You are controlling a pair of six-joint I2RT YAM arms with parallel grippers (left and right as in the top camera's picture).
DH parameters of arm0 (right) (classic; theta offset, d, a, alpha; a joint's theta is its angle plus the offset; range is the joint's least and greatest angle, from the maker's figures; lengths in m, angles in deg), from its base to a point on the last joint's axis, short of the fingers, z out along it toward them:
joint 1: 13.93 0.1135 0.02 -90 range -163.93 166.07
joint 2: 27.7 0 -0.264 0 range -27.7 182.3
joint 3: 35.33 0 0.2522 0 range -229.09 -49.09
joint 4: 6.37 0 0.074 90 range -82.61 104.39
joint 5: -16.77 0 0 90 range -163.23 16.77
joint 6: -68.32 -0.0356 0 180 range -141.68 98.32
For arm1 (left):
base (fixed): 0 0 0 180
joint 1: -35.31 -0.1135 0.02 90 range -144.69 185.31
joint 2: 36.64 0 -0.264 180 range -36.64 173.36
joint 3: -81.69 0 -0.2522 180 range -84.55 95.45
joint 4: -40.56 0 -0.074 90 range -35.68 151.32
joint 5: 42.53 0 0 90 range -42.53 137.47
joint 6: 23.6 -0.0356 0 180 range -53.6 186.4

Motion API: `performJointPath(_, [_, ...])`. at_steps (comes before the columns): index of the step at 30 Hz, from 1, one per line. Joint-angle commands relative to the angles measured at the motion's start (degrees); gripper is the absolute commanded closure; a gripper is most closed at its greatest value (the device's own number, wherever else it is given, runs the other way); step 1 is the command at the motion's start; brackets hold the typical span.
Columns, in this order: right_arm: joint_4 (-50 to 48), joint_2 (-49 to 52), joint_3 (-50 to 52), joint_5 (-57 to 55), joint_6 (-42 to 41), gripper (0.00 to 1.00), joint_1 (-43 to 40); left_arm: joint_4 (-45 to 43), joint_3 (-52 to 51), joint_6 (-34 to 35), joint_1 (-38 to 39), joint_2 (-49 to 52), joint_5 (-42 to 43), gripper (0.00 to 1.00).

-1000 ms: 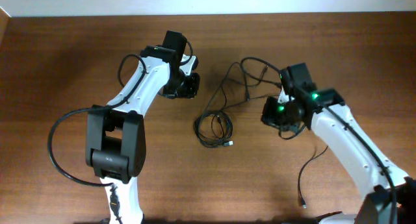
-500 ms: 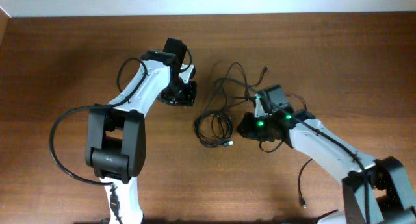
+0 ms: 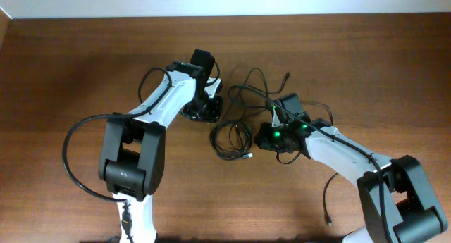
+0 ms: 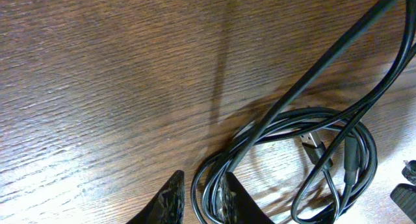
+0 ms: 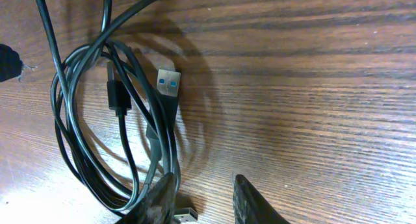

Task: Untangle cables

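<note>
Overhead, I have both arms reaching toward the middle of the table (image 3: 63, 53), one on each side of the cables (image 3: 232, 140). The left arm rises from its base at the near edge, bends at the elbow and angles to the right. That puts the left gripper (image 3: 206, 113) low, just beside the upper left of the coil (image 3: 214, 137). The right arm lies long and low from the near right corner, pointing left. The right gripper (image 3: 266, 139), its green light lit, sits just beside the coil's right edge.

The cables lie on the wood between the two grippers. Nearest me is a tight coil of several turns, and looser loops (image 3: 252, 88) trail from it toward the far side, passing the right wrist. One more thin cord (image 3: 326, 197) runs out from under the right arm toward the near edge, well apart from the coil.

From the left wrist I see the fingers (image 4: 170, 199) spread a little, with the coil's rim strands lying in the gap. Bare wood shows beside the strands, so nothing is pinched. From the right wrist the fingers (image 5: 250, 199) are parted too, with wood showing between them. The coil's edge runs against the fingertip on the left of that view. A blue-tongued USB plug (image 5: 168, 83) lies flat on the wood inside the coil.
</note>
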Motion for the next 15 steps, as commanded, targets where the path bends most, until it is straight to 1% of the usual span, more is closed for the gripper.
performJointPath(1, [-0.2, 0.5, 0.1, -0.6, -0.3, 0.71, 0.2, 0.0, -1.9, -0.4, 0.4, -0.9, -1.0, 0.81])
performJointPath(4, [-0.6, 0.5, 0.1, -0.6, -0.3, 0.71, 0.2, -2.6, -5.1, -0.3, 0.4, -0.9, -2.3, 0.78])
performJointPath(7, [-0.6, 0.5, 0.1, -0.7, -1.8, 0.71, 0.3, -2.6, -5.2, -0.3, 0.4, -0.9, -0.2, 0.78])
performJointPath(11, [-0.7, 0.5, 0.1, -0.7, -1.8, 0.71, 1.9, -2.1, -5.2, -0.3, 0.4, -0.9, -0.8, 0.77])
performJointPath(12, [-0.9, 0.5, 0.1, -0.8, -1.8, 0.71, 2.4, -1.7, -5.2, -0.4, 0.3, -0.9, -0.8, 0.75])
performJointPath(13, [-1.1, 0.5, 0.1, -1.4, -1.8, 0.71, 3.1, -1.4, -5.1, -1.7, 0.3, -1.0, -0.8, 0.76])
performJointPath(14, [-1.1, 0.5, 0.1, -1.5, -1.8, 0.71, 3.2, -1.1, -4.9, -1.8, 0.2, -1.0, -0.8, 0.79])
performJointPath(15, [-1.1, 0.5, 0.1, -1.6, -1.8, 0.71, 3.1, -0.4, -4.4, -1.8, 0.0, -1.0, -0.7, 0.79])
